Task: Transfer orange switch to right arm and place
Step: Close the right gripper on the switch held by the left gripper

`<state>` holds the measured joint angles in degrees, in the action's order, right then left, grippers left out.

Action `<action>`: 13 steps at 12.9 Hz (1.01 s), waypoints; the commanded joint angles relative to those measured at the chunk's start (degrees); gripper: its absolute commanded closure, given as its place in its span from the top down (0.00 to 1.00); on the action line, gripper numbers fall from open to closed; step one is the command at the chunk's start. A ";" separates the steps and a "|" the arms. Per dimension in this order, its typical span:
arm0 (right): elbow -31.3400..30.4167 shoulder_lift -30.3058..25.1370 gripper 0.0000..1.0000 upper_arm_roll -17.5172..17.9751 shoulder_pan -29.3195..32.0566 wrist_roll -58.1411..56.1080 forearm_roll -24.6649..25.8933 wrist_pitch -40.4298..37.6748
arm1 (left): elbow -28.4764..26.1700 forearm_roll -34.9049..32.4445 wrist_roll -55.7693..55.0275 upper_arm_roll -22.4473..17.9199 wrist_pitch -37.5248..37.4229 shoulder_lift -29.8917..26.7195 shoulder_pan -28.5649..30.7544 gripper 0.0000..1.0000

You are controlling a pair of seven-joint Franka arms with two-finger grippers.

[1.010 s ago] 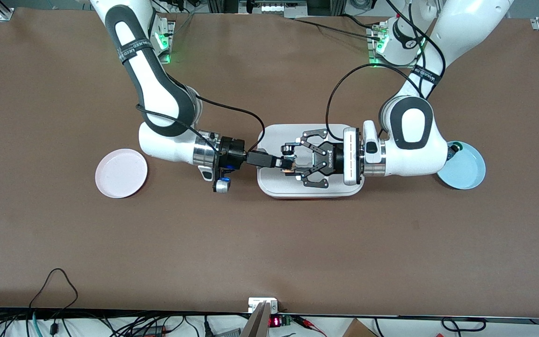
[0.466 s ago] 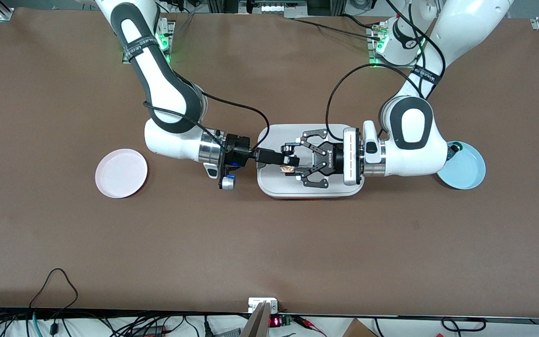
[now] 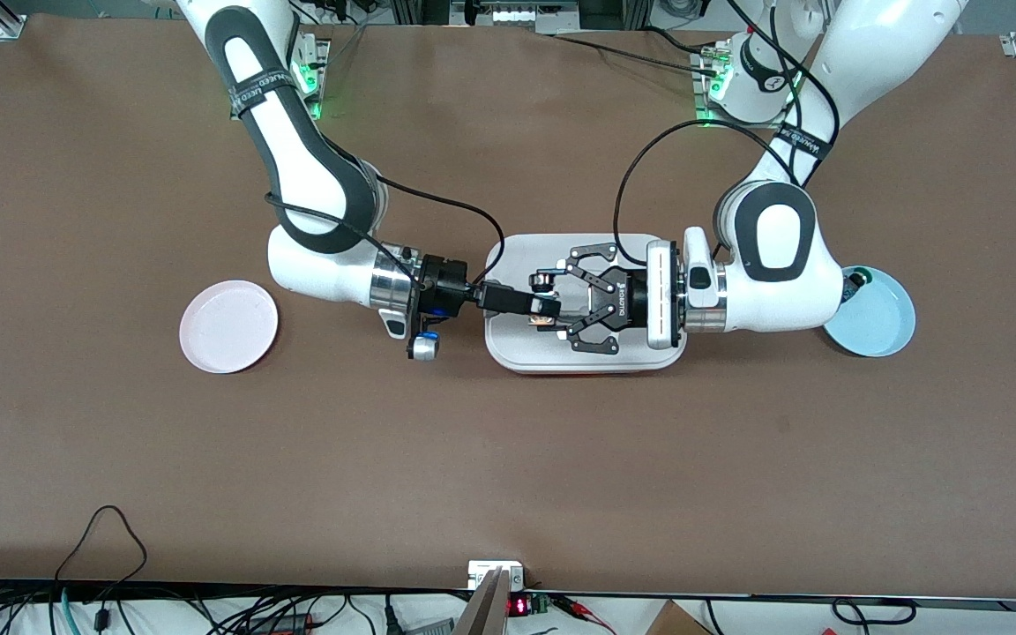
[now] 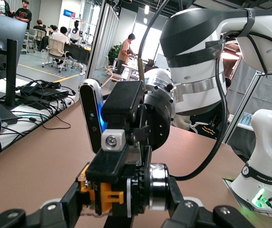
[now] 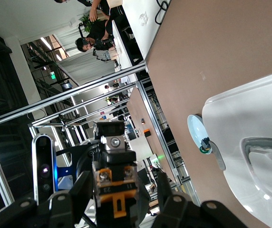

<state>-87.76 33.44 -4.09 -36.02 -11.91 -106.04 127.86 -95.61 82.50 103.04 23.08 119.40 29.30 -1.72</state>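
The orange switch (image 3: 544,319) hangs over the white tray (image 3: 649,256), between both grippers. My left gripper (image 3: 554,306) is shut on it lengthwise. In the left wrist view its fingers (image 4: 74,204) press the two ends of the switch (image 4: 105,199). My right gripper (image 3: 547,309) comes from the right arm's end and is closing on the switch from above and below. Its upper finger (image 4: 119,164) is above the orange block. In the right wrist view the right gripper (image 5: 116,202) flanks the switch (image 5: 114,190) on both sides.
A pink plate (image 3: 228,326) lies toward the right arm's end. A light blue plate (image 3: 880,328) holding a small green-capped part (image 3: 861,280) lies toward the left arm's end, partly under the left arm. It also shows in the right wrist view (image 5: 195,128).
My right gripper moved in toward the left gripper and its fingertips came forward over the switch. The left arm and the switch stayed still.
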 commanded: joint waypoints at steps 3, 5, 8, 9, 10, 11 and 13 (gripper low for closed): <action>1.28 0.40 0.61 -0.13 0.16 -0.22 -1.71 0.20 | 0.33 3.10 1.91 -0.06 0.40 0.24 -0.74 0.15; 1.28 0.31 0.57 -0.05 0.86 0.04 -1.80 0.11 | 0.33 3.10 1.91 -0.06 0.40 0.24 -0.74 0.15; 1.19 -0.22 0.54 -0.04 1.22 0.22 -1.80 0.02 | 0.33 3.10 1.82 -0.06 0.40 0.23 -0.74 0.15; 1.19 -0.31 0.53 -0.04 1.22 0.13 -1.80 0.02 | 0.33 3.10 1.82 -0.06 0.40 0.23 -0.74 0.15; 1.10 -0.39 0.51 -0.04 1.22 0.13 -1.80 0.02 | 0.33 3.10 1.82 -0.06 0.40 0.32 -0.74 0.15; 1.02 -0.40 0.50 -0.04 1.13 0.05 -1.80 0.02 | 0.33 3.10 1.82 -0.06 0.40 0.24 -0.74 0.15; 0.84 -0.57 0.43 -0.13 1.13 -0.13 -1.80 0.02 | 0.33 3.10 1.82 -0.06 0.40 0.32 -0.74 0.15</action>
<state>-87.15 33.39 -4.30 -34.97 -11.81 -106.63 127.84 -95.49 83.72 103.04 23.08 119.40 29.37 -2.08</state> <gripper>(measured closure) 0.515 0.282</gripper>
